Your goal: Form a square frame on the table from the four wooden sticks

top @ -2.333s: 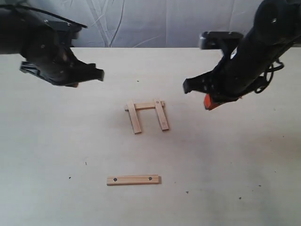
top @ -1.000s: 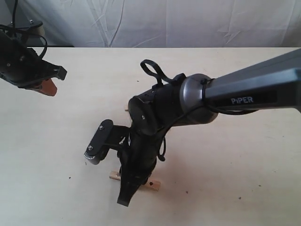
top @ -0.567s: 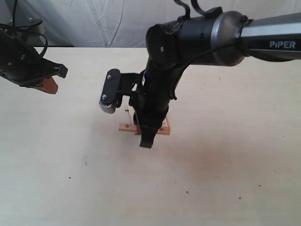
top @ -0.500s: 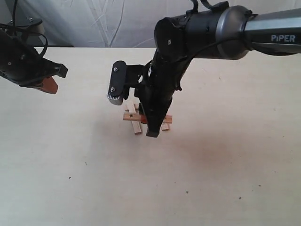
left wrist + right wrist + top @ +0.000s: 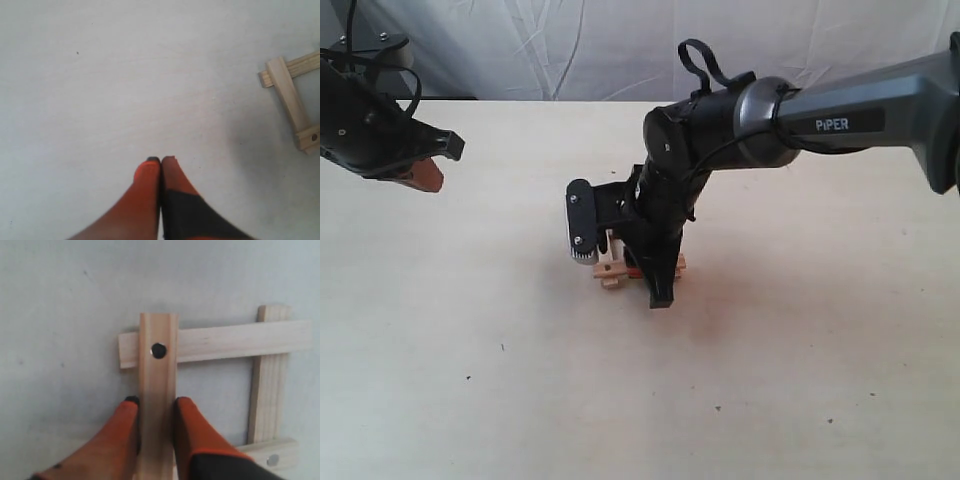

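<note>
— What's the setting?
— A pale cream table (image 5: 470, 330), with a wrinkled white sheet (image 5: 570, 50) behind it.
— And the grippers?
— The left gripper (image 5: 161, 161) hangs pinched together and empty, well apart from the square frame (image 5: 290, 95). The right gripper (image 5: 156, 402) clamps one stick (image 5: 158, 375) by its middle at the frame's front side, mid-table.

I can read only one marking: the white word "PiPER" (image 5: 849, 123), printed on the grey tubular metal link of the right arm (image 5: 910, 88). Nothing else is legible.

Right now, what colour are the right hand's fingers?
The fingers are orange with dark tips; right wrist view shows it best.
</note>
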`<state>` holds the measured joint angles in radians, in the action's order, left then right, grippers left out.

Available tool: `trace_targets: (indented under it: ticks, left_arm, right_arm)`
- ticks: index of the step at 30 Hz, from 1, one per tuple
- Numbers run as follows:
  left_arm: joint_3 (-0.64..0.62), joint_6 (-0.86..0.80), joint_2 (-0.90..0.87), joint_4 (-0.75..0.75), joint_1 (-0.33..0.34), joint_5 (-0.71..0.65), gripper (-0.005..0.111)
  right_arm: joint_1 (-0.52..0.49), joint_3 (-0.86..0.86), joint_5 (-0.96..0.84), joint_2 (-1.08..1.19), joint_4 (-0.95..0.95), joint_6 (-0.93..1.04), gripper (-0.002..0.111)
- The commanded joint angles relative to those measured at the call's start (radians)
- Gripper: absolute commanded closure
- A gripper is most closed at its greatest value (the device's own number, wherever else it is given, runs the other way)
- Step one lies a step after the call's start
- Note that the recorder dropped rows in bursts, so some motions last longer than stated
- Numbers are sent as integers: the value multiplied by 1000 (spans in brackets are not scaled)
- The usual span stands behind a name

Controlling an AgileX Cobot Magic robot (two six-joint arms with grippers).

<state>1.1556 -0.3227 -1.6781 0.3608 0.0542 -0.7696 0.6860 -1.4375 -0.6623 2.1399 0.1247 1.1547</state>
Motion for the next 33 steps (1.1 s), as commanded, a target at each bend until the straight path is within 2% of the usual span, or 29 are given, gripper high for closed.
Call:
trace_targets:
  ticks: [1,9,11,15,16,17,20,22,24,27,33]
  left_arm:
    - [0,-2,8,6,3,7,107]
    - [0,-2,8,6,3,7,107]
    - [0,-2,8,6,3,7,107]
    - [0,-2,8,6,3,7,107]
    - [0,-2,8,6,3,7,107]
    - [0,-2,8,6,3,9,107]
    - [0,-2,8,6,3,9,107]
    - [0,-2,8,28,3,9,107]
    - [0,-2,8,68,-5,17,107]
    - [0,0,22,33,-57,60,107]
    - [-41,72,79,-3,-167,171,107]
  right_arm:
    - [-6,-4,19,-1,-9,9,109]
    - [-6,-4,22,-1,-9,-7,108]
    - [-6,-4,19,-1,-9,-22,98]
    - [-6,-4,19,-11,-9,-44,57]
    - [-6,-4,40,-18,-9,-83,50]
    - [-6,-4,64,-26,-12,-129,48]
    - [-11,-4,117,-74,-11,-304,52]
    - [-28,-4,103,-112,-8,-451,63]
    - [-54,-4,44,-143,-5,-583,79]
    - [-107,18,-35,-171,67,-694,106]
    - [-222,122,-44,-240,86,-937,108]
